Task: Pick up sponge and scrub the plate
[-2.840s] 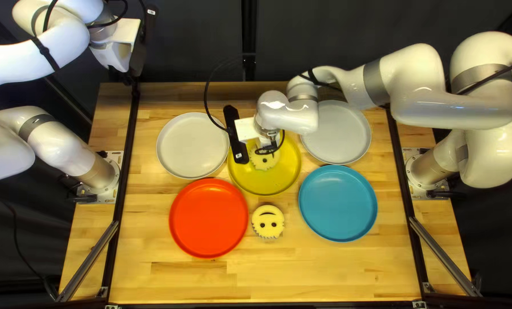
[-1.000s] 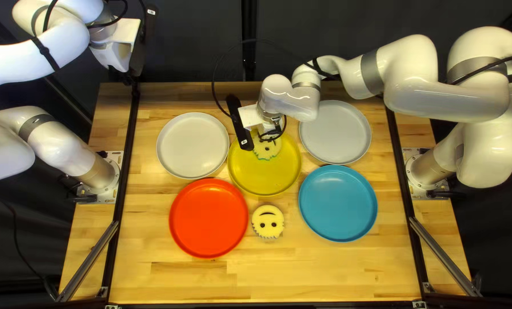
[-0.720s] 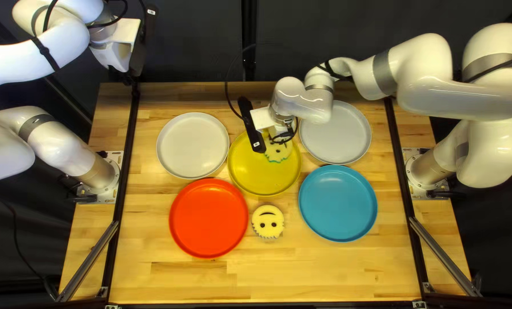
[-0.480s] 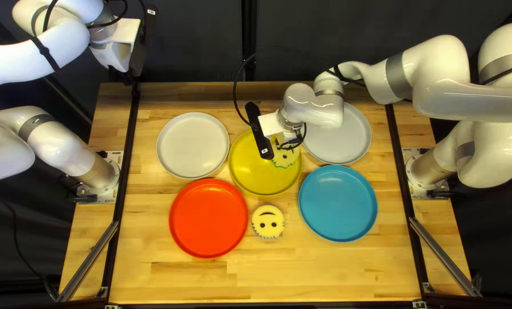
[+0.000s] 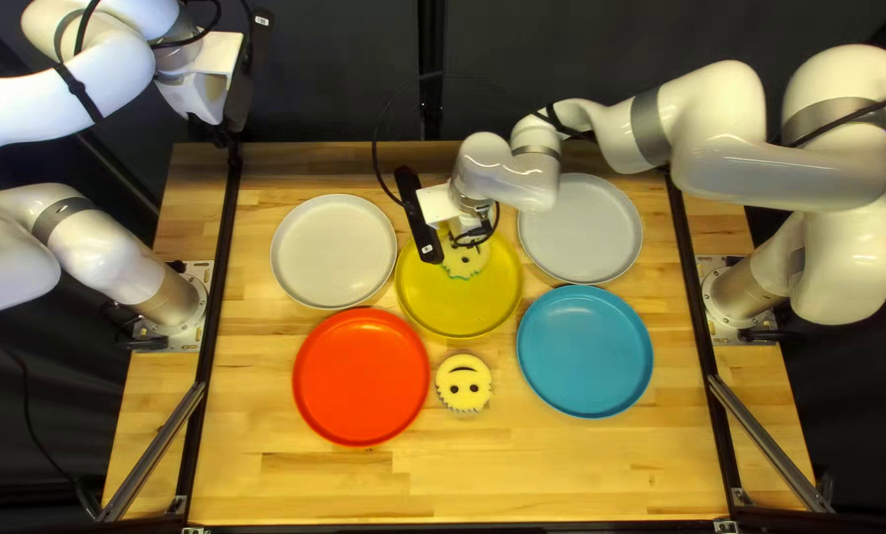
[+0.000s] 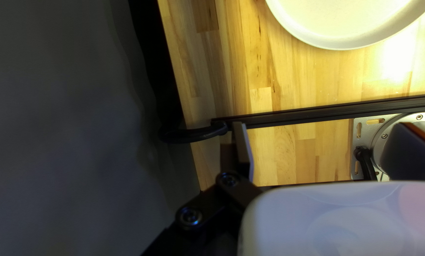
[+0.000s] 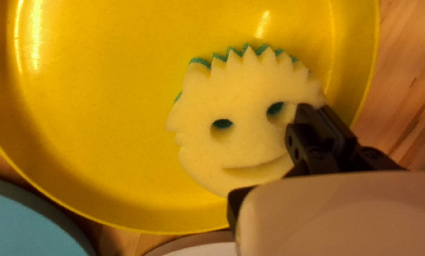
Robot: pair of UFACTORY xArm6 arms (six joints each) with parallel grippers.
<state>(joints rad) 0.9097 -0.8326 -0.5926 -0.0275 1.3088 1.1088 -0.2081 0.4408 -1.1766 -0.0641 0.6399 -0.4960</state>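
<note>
Top left: sponge (image 5: 467, 260) on yellow plate (image 5: 458, 307). Left wrist: left gripper (image 6: 322, 124), fingers wide apart; leave aside. Right wrist: right gripper (image 7: 315, 108) clamped on sponge's edge; sweep flat, press lightly, clear the rim.

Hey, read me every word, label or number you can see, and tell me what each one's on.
I can't read any text.
Small white label on the black bar at my right arm's wrist: too small to read.
Small white label by my left arm's wrist: too small.
Sponge on the yellow plate: a cut-out face, no lettering visible.
</note>
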